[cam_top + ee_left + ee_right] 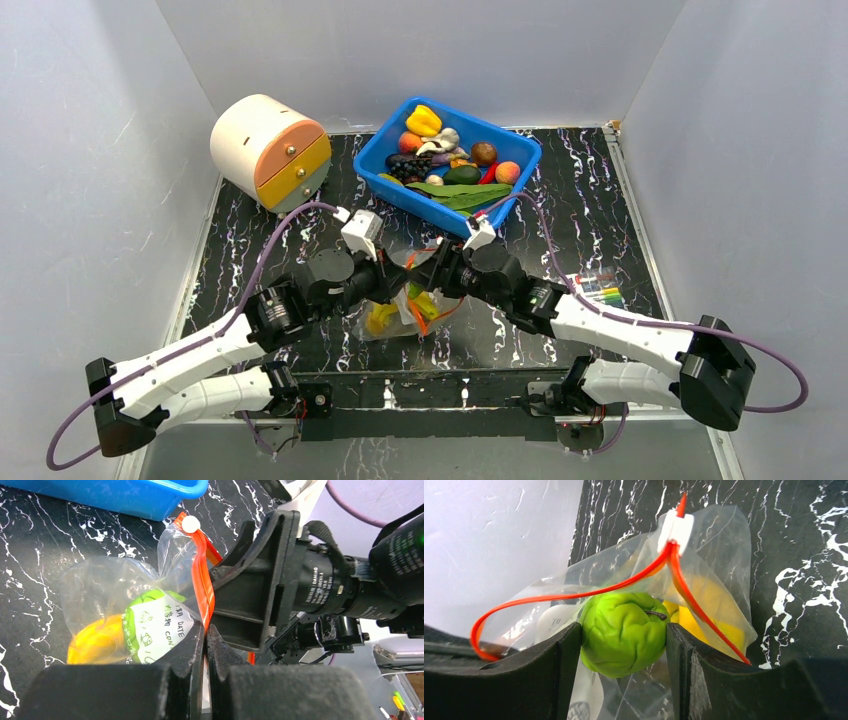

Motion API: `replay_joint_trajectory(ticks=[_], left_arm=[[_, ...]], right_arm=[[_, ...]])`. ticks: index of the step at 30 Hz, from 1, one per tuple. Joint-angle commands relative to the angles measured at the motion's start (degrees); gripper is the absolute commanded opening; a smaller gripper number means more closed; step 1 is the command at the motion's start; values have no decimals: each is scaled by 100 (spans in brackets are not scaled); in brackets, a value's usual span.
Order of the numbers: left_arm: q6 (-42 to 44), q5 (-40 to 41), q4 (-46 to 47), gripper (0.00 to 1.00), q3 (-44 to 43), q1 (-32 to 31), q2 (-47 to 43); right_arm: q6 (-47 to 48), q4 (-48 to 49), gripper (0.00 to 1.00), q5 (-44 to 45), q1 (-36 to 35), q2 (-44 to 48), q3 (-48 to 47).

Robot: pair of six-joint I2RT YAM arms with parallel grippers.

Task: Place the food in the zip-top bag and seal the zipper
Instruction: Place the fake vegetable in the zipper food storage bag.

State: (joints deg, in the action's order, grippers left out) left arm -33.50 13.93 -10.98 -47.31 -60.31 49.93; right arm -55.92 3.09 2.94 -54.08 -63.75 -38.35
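From above, both arms are meeting mid-worktop [250, 250], the left arm [200, 350] and right arm [610, 325] crowding over the bag [405, 315], which is lying just in front of the blue bin [395, 160]. Leaves [460, 192] and a peach [507, 172] are sitting in that bin among other food. On the left wrist, the left fingers [192, 655] are pressing tight together, pinching the bag's edge right where the orange zipper [202, 587] is running down into them. A yellow piece [95, 642] is showing through the plastic, and the white slider [190, 524] is sitting at the strip's far end. On the right wrist, the right fingers [569, 670] are gripping the green produce [624, 632] at the bag's mouth, while the zipper is looping open around it.
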Motion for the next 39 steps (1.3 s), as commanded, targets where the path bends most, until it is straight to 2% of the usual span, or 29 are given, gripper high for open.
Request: replay_joint_trajectory(ticks=[1,3,9,17,27,39], left_arm=[[-135,-129,322,0,-56,2,-118],[-115,-141,334,0,-76,1,-111],[-37,-43,219,0,-66,1,-112],[127,93,63,0,-50,0,-114],[641,422,-254,0,-165,2,79],[1187,1137,-286,0,-128,2,-208]], right_arm=[[-236,579,33,902,-159,-105,-218],[-265,660,37,944,-193,-234,-233],[65,214,65,697,-196,-420,-624],[594,-631,77,839,-198,-62,-896],[1171,-1184,74,833,-199,405,-1206],[2125,-1783,71,1709,-197,680,-1738]])
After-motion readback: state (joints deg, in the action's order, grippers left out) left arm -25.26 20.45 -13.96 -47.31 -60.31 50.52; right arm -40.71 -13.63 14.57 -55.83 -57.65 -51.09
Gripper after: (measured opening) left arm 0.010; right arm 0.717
